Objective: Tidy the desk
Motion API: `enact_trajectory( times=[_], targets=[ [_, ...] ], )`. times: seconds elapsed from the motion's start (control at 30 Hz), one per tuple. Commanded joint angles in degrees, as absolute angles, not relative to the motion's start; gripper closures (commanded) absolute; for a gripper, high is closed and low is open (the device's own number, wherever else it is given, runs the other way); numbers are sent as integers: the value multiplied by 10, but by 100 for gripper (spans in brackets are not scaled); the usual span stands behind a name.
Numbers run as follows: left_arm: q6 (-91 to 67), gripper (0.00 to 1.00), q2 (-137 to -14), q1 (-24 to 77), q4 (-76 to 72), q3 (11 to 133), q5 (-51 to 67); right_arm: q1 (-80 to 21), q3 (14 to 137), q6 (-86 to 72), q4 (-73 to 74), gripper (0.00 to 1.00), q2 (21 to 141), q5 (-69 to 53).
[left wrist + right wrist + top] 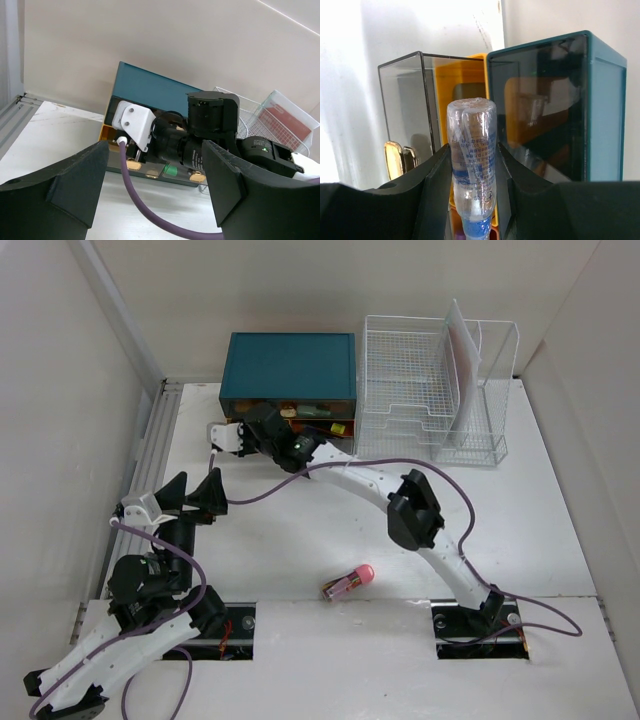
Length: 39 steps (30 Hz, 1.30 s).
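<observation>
The desk (290,540) is a big white tabletop. My right gripper (268,426) reaches to the front of the teal drawer box (290,365) at the back. In the right wrist view it (472,152) is shut on a small clear bottle (471,145) with a blue cap, held in front of an open smoky drawer with an orange inside (460,75). My left gripper (195,492) is open and empty over the left of the desk. Its wrist view (155,170) faces the right wrist and the box (145,85). A pink-capped tube (348,583) lies on the desk near the front.
A white wire rack (420,390) holding a red-and-white folder (462,350) stands to the right of the teal box. The right arm's purple cable (135,200) hangs in front of the left gripper. White walls close in the back and both sides.
</observation>
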State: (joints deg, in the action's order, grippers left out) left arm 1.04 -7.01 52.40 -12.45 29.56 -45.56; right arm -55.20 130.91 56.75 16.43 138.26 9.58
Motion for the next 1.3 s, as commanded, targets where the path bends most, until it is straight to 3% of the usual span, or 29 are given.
enact_trajectory(
  times=[0.0,0.13,0.37,0.7,1.03,1.2,1.27],
  targets=[
    [21,28,-74,524,-148,292,-457,-547,1339,547,128,80,1379,87],
    [21,28,-74,524,-148,292,-457,-547,1339,541,128,57,1379,87],
    [21,28,-74,524,-148,292,-457,-547,1339,535,128,44,1367,87],
    [21,28,-79,524,-148,292,-457,-547,1332,489,174,44,1304,46],
    [51,19,-62,524,-121,298,-324,-547,1285,479,340,51,1256,-217],
    [62,15,-62,524,-108,303,-217,-547,1285,512,408,65,1279,-241],
    [73,8,-69,524,-103,303,-185,-547,1279,512,414,72,1284,-241]
  ],
)
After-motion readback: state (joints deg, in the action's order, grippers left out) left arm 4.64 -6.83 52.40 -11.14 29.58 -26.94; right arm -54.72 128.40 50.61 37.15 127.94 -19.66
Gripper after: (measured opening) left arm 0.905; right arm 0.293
